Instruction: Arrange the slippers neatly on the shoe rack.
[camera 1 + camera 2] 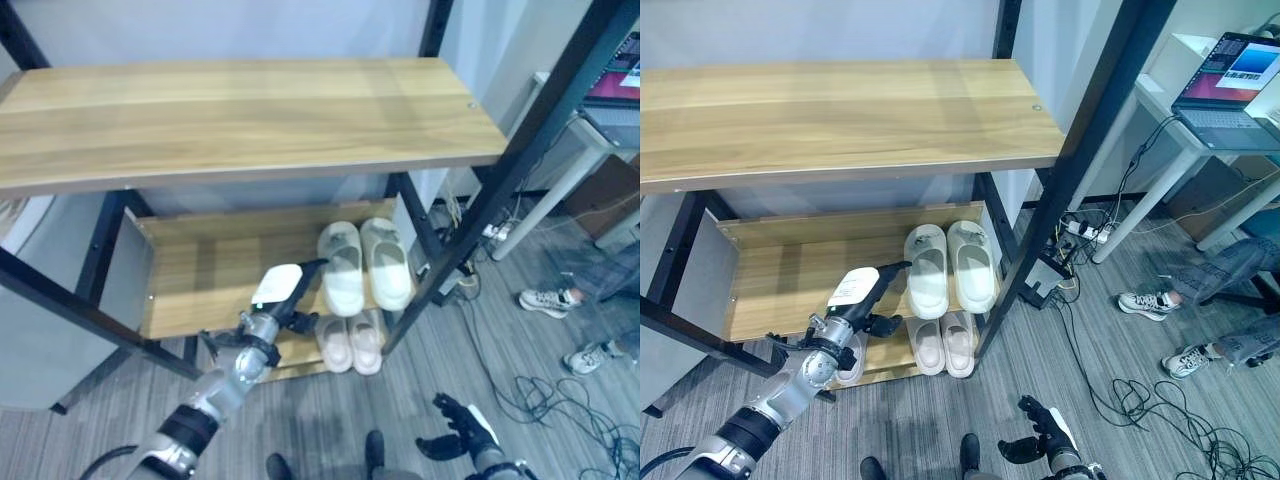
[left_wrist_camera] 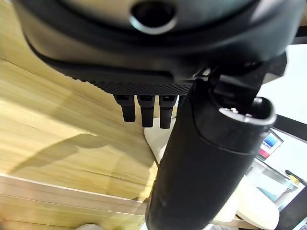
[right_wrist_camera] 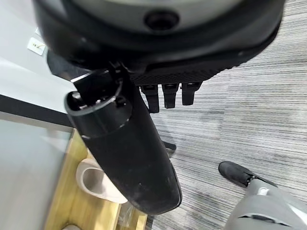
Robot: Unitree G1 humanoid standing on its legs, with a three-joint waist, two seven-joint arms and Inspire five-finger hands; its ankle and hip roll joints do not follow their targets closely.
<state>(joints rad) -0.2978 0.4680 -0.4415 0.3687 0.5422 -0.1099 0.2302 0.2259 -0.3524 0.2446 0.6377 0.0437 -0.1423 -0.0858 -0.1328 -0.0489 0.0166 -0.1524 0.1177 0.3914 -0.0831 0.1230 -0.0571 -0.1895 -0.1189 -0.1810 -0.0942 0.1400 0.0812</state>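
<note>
On the middle wooden shelf (image 1: 770,275) of the black-framed shoe rack, the whole left stretch lies bare, while a pair of pale cream slippers (image 1: 948,265) fills its right end. The wide wooden top board (image 1: 840,115) overhangs that shelf, so entry is from the near side only, between the black front posts (image 1: 1065,170). On the bottom shelf, a pinkish-beige pair (image 1: 943,345) takes the right part.
</note>
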